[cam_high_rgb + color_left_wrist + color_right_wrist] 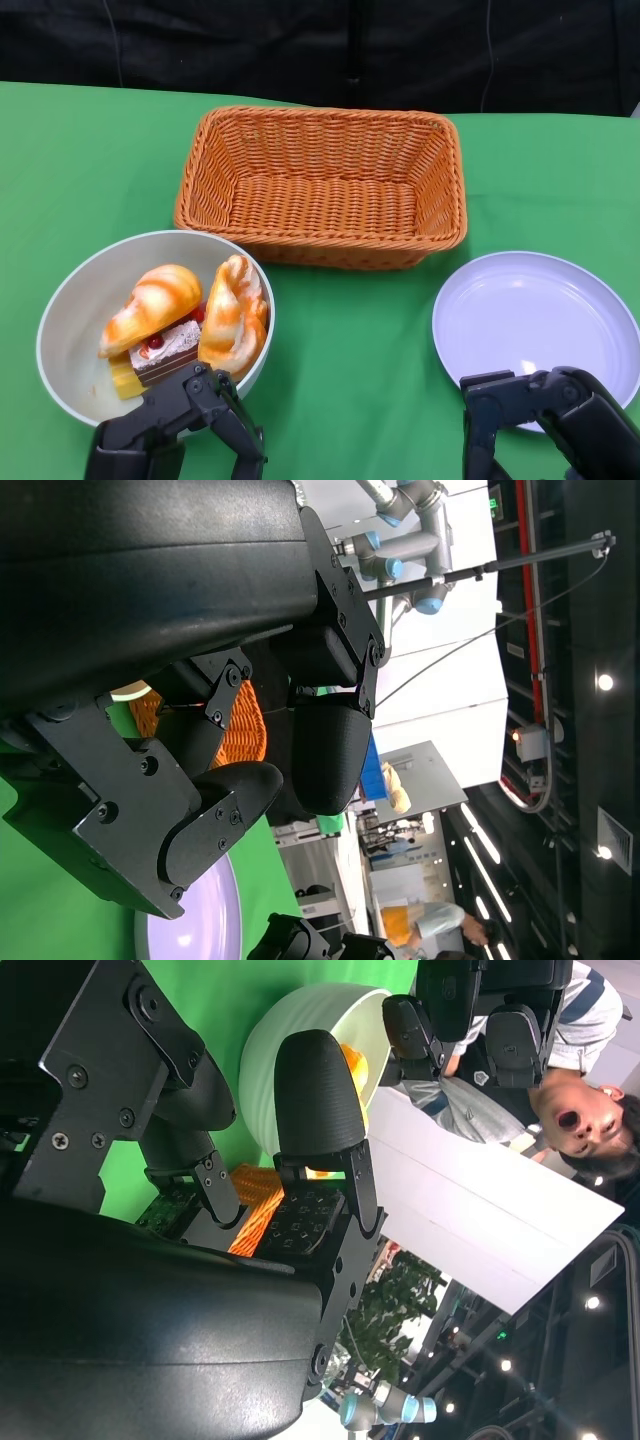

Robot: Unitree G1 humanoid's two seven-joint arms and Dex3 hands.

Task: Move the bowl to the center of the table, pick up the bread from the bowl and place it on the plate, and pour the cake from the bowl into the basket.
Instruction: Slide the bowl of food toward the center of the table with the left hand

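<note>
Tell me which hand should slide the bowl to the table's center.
Left. The left hand sits at the near rim of the bowl, on the table's left side. The right hand is across the table by the plate, and both hands hold nothing.

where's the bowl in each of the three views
Head view: the bowl sits at lower left on the green cloth, holding bread and cake, the left hand at its near rim.
Right wrist view: it shows top centre, pale green, behind the right hand's fingers.
Left wrist view: only a pale sliver beside the hand's shell, probably its rim.
Shared landmark: the orange basket.
</note>
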